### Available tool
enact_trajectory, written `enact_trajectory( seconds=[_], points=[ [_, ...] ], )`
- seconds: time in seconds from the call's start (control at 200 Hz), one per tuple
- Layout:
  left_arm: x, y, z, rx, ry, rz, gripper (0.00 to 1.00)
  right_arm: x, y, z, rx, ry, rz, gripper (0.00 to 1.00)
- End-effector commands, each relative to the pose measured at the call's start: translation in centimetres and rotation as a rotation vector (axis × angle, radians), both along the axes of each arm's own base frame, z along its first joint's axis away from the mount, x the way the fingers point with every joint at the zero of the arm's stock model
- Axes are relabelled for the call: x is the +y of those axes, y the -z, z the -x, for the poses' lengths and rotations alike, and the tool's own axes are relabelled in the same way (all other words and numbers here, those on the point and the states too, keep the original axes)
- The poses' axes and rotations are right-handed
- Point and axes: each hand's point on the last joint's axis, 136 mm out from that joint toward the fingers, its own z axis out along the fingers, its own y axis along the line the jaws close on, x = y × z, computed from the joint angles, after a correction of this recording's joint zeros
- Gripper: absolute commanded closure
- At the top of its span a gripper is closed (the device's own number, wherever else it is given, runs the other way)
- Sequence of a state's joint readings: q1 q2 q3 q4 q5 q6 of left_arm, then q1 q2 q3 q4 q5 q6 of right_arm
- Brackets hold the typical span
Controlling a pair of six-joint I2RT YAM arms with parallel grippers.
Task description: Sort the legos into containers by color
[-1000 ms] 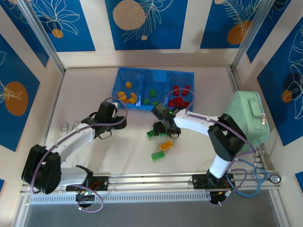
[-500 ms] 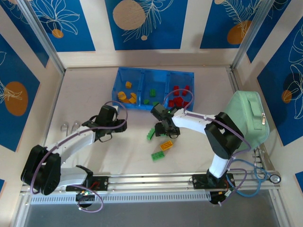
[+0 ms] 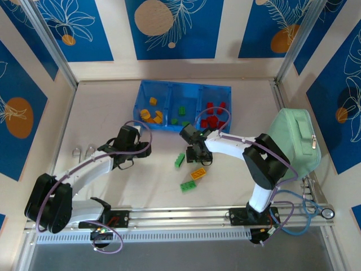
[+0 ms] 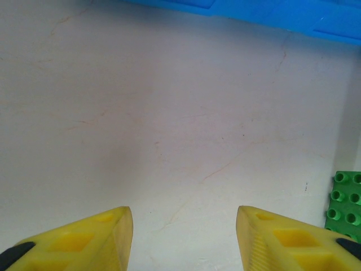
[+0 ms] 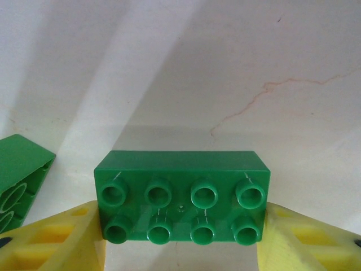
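Green pickup is happening just in front of the blue bin.

Top view: the right fingers are sitting low on the table near the bin's front wall. They are narrowing from a wide gap a second ago, and the arm is barely shifting. A tipped green lego is lying just beside them. An orange lego and another green lego are lying farther out from the bin. The left fingers are hovering off the bin's front-left corner, with their gap unchanged.

Left wrist view: the left fingers are standing apart with nothing between them. Bare table is showing below, with the bin edge ahead.

Right wrist view: the right fingers are pressing on both short ends of a green brick, studs facing the camera. I cannot tell whether it is off the table yet. The grasp is looking made. I'm judging the next move to be a lift and carry to the bin's middle compartment, where the sorted green pieces are sitting.
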State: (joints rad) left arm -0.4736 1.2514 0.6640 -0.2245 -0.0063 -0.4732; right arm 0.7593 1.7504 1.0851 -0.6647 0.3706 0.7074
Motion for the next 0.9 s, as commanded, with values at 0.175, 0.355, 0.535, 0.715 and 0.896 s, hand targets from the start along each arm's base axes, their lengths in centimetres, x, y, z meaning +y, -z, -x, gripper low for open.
enact_trajectory(
  seconds=[0.175, 0.355, 0.535, 0.715, 0.896],
  points=[
    [0.2, 0.5, 1.2, -0.016, 0.015, -0.020, 0.48, 1.7, -6.3, -3.6, -0.144, -0.053, -0.050, 0.41],
    [0.0, 1.4, 3.3, -0.002, 0.034, -0.037, 0.48, 3.0, -10.1, -8.4, -0.220, -0.086, -0.094, 0.41],
    [-0.3, 1.9, 5.1, -0.008, 0.048, -0.031, 0.48, 4.1, -11.5, -13.5, -0.246, -0.105, -0.107, 0.40],
    [0.1, 2.0, 6.0, -0.013, 0.049, -0.035, 0.48, 5.3, -9.5, -17.6, -0.200, -0.098, -0.147, 0.41],
    [0.6, 1.4, 6.4, -0.033, 0.048, -0.041, 0.48, 5.9, -9.1, -19.7, -0.204, -0.099, -0.114, 0.40]
  ],
)
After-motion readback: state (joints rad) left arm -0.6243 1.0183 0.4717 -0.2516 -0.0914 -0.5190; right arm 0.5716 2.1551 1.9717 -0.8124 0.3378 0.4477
